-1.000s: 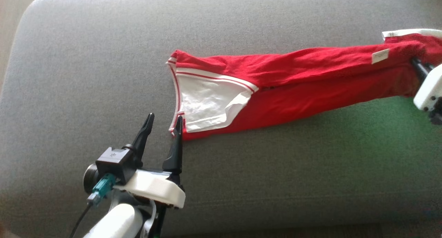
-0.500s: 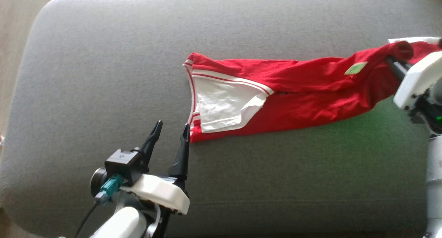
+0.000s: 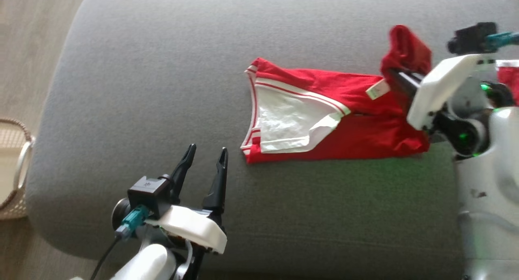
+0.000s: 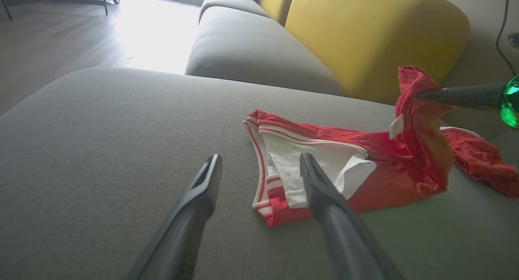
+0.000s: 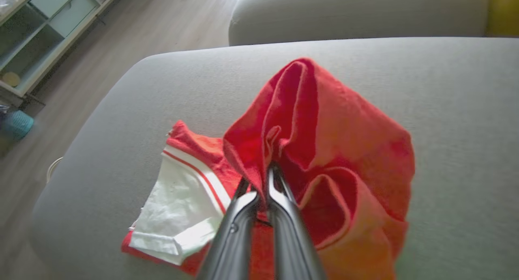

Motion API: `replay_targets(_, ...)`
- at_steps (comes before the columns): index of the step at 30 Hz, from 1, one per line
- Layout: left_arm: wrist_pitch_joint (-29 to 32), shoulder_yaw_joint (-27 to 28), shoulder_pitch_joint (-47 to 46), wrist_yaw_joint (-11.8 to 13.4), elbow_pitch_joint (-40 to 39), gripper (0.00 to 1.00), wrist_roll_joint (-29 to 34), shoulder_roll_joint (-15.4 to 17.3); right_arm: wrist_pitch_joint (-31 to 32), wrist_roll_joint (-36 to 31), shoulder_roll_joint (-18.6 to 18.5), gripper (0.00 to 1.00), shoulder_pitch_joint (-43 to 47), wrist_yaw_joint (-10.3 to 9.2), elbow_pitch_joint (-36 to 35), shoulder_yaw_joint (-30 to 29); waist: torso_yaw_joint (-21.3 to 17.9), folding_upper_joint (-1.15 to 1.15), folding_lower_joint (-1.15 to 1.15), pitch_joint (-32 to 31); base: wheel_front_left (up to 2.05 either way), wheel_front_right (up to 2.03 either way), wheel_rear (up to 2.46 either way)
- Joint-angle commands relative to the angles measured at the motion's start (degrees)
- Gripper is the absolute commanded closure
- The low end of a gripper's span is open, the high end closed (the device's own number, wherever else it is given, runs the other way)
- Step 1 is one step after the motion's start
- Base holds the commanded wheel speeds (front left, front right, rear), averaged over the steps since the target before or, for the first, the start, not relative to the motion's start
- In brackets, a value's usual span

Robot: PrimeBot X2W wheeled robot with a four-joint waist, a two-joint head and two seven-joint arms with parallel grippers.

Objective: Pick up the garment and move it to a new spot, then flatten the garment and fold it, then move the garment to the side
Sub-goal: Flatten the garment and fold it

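On the grey cushion (image 3: 162, 69) by wood floor (image 3: 28, 48), right pincer (image 5: 263, 172) grips garment (image 3: 365, 130), left pincer (image 3: 207, 148) gapes.

Spread left pincer (image 4: 260, 157) beside red garment (image 4: 389, 178)

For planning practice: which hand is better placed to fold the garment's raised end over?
Likely right: the right hand is shut on the garment, its end raised; the left hand hangs open beside the flat end.
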Motion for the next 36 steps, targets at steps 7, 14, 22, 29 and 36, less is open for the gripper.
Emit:
replay_targets(7,-0.92,1.41,-1.74,-0.55,-0.51,0.0,-0.31,-0.7,-1.32,1.78,2.36,1.0,-5.47,-0.02,0.0,5.38,2.94,0.0,0.0,0.76,0.0,0.0,0.0)
replay_targets(14,-1.19,1.06,-2.5,-1.39,0.41,0.0,-0.45,-1.76,-3.36,4.44,2.79,1.0,-8.05,-0.02,4.73,9.51,5.8,0.0,0.0,1.95,0.0,0.0,0.0)
replay_targets(22,-1.45,0.71,-3.19,-2.27,1.76,0.0,-0.58,-2.94,-7.1,8.21,2.82,1.0,-10.87,-0.02,12.01,14.98,8.77,0.0,0.0,2.87,0.0,0.0,0.0)
replay_targets(29,-1.67,0.61,-3.53,-2.93,2.4,0.0,-0.44,-3.54,-9.89,10.84,2.82,1.0,-12.94,-0.02,18.6,18.98,10.41,0.0,0.0,3.78,0.0,0.0,0.0)
replay_targets(36,-1.83,0.76,-3.79,-3.24,2.94,0.0,-0.25,-3.98,-12.46,13.28,2.82,0.2,-14.43,-0.02,23.55,22.76,11.03,0.0,0.0,4.51,0.0,0.0,0.0)
